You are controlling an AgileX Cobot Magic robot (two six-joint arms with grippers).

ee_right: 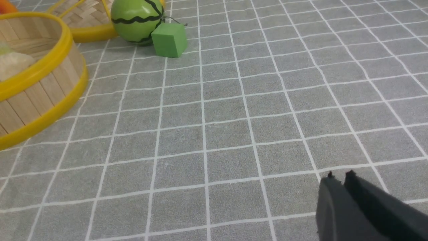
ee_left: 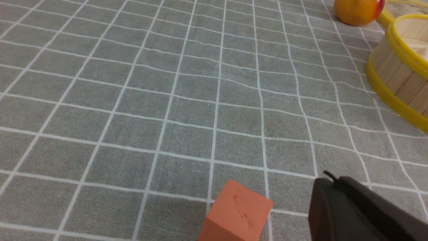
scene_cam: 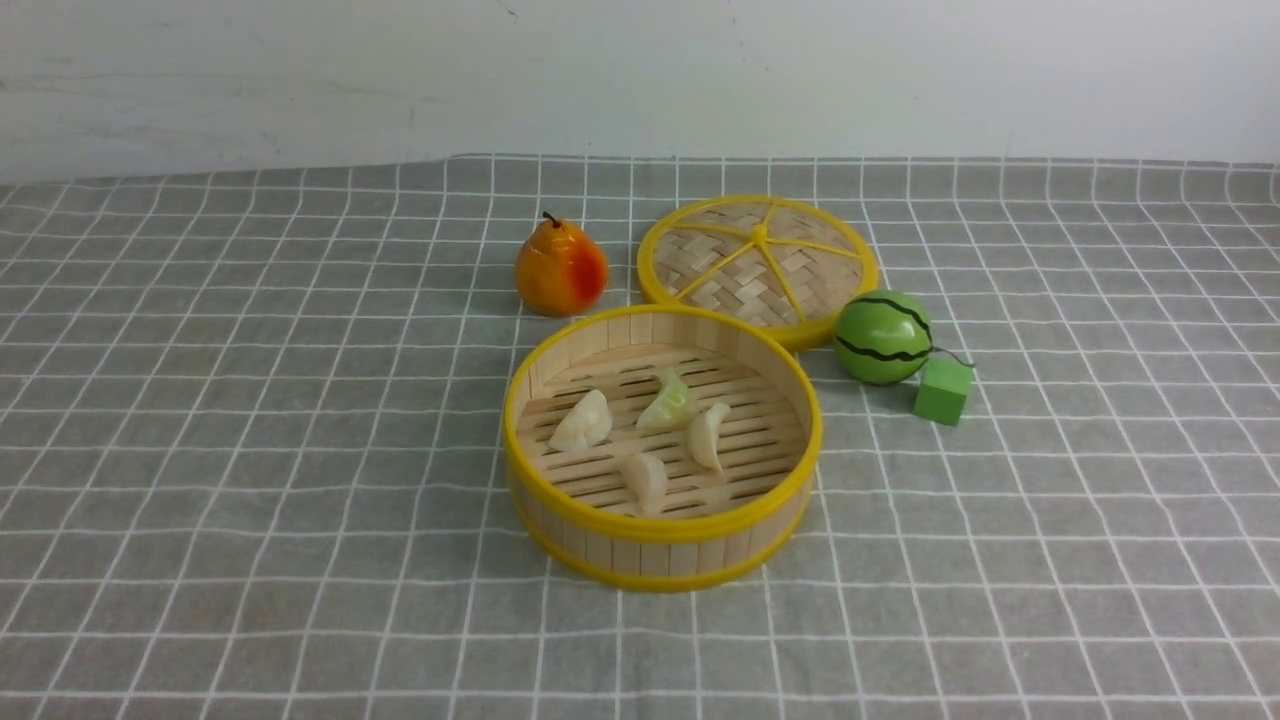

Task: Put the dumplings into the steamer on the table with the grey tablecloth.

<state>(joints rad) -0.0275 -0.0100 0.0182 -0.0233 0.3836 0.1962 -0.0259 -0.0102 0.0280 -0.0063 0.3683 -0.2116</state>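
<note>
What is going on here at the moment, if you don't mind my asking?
Nothing is being handled right now. All four dumplings already lie inside the steamer on the grey tablecloth. Its lid lies flat behind it, beside a pear and a toy watermelon. The left end effector is shut, the right end effector nearly so. Both are empty and away from the steamer.

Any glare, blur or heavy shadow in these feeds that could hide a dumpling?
Front view: even, soft light, all four dumplings sharp inside the steamer, only faint shadows. Left wrist view: sharp cloth, gripper dark. Right wrist view: no glare, steamer cropped at the frame edge.
</note>
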